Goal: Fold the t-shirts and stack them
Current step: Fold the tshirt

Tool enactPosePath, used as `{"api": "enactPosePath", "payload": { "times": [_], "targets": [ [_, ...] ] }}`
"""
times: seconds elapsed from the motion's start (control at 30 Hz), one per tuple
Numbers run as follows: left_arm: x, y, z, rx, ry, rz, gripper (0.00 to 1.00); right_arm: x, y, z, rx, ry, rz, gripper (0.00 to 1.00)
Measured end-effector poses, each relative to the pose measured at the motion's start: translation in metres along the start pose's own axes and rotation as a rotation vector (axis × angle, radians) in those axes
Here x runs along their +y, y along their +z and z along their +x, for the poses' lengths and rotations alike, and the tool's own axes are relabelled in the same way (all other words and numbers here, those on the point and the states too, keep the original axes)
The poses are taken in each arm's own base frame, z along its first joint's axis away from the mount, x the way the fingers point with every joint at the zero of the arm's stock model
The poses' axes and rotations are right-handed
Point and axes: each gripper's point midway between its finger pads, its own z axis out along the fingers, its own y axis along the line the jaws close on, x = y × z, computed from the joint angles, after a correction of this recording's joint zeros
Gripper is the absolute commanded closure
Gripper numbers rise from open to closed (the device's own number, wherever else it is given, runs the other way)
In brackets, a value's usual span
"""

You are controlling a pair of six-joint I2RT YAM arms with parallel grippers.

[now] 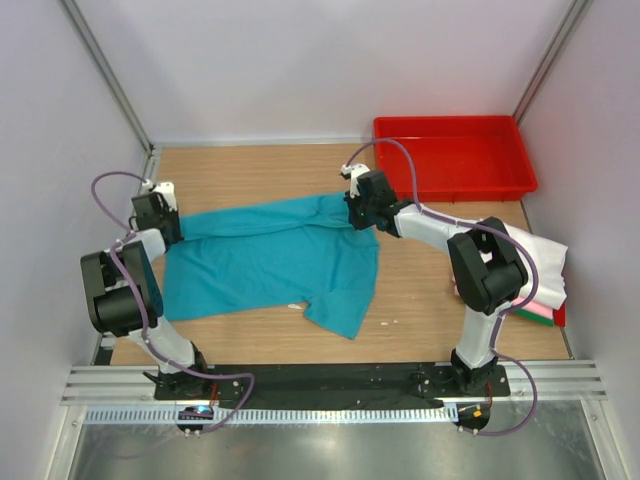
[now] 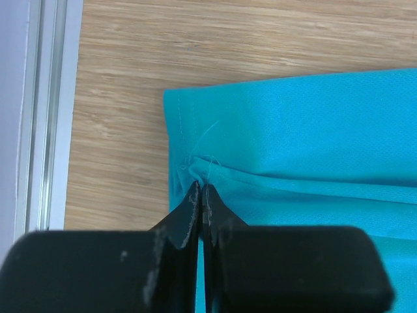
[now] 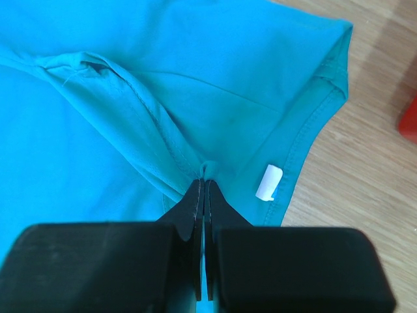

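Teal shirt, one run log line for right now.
left gripper: shut on teal shirt | right gripper: shut on teal shirt | fold: not yet done

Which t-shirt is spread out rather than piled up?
The teal t-shirt, open on the table, pinched by the left gripper and right gripper; the other shirts sit piled at the right edge.
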Motion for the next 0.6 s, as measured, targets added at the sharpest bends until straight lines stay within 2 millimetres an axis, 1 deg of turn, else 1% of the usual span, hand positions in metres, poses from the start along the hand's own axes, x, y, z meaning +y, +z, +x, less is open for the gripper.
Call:
{"api": "enactPosePath", "payload": {
  "times": [0.13,0.37,0.5,0.6],
  "targets": [
    [0.0,-0.005,-0.002,-0.011,0.015,-0.003,1.0,0.0,0.0,0.006,0.02,0.001,-0.001,0.99],
    [0.007,-0.016,-0.018,-0.055,0.019,-0.032,1.0,0.0,-0.001,0.005,0.018,0.0,-0.002,0.99],
    [0.009,-0.023,-0.027,-0.081,0.019,-0.04,1.0,0.002,-0.007,-0.002,-0.002,-0.004,-0.008,0.99],
    [0.009,-0.024,-0.027,-0.084,0.019,-0.041,1.0,0.003,-0.012,-0.01,-0.021,-0.006,-0.012,0.99]
  ]
}}
